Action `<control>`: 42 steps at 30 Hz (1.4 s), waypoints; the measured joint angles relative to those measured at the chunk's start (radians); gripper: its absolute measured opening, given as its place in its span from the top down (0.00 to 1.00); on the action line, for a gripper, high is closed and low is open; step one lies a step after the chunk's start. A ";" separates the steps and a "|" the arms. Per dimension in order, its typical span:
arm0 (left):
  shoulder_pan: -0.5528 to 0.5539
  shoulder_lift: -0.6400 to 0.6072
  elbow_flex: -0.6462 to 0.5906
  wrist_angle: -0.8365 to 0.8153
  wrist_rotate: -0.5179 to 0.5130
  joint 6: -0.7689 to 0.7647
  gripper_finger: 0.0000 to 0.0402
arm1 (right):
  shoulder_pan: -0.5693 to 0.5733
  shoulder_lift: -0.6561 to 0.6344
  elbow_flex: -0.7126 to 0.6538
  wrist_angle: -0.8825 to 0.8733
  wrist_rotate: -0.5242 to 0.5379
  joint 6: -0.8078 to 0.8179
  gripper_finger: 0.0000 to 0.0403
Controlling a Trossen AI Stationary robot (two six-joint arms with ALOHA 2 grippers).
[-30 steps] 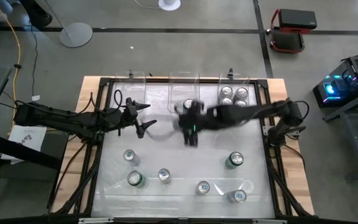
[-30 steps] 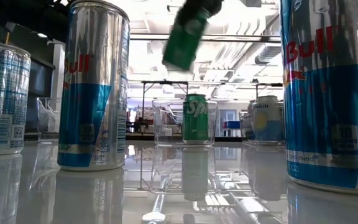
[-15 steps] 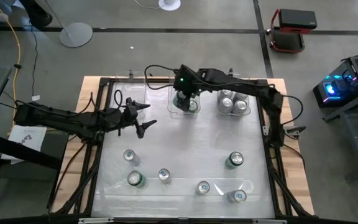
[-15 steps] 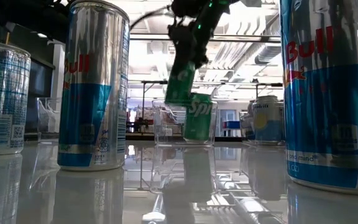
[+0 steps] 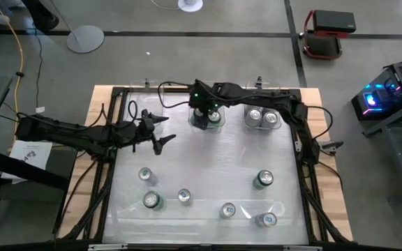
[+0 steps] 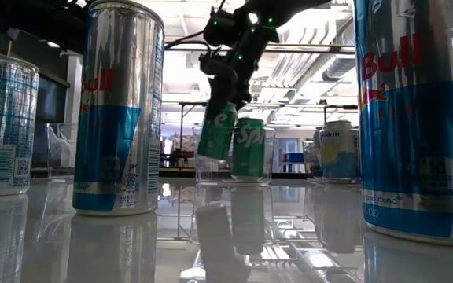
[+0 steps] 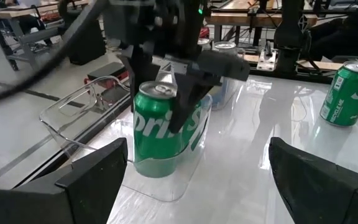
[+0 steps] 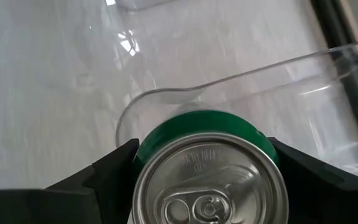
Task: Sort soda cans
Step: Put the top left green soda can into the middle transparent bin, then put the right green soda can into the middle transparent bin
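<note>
Green can (image 7: 161,127) sits clamped in the right hand (image 5: 199,113), whose fingers (image 7: 185,99) are closed on its upper sides from above. The can hangs tilted over the middle bin (image 7: 104,118), its base down inside the clear walls; whether the base touches the bin floor is hard to say from the low view. A second green can (image 6: 248,147) stands upright just beside it in the same bin. Half a second ago the held can was higher and farther toward the counter's centre; it has since dropped deeper into the bin. The bin to the right (image 5: 262,117) holds silver-topped cans.

The left hand (image 5: 155,132) waits over the counter's left side, fingers spread wide apart and holding nothing, just as before. Six more cans stand along the near part of the counter (image 5: 208,167), among them a green one (image 5: 262,179) at right, all well apart from both hands and unmoved.
</note>
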 joint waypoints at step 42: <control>0.000 0.000 0.000 -0.014 0.000 0.001 0.09 | 0.032 0.054 0.268 -0.255 0.040 -0.038 0.16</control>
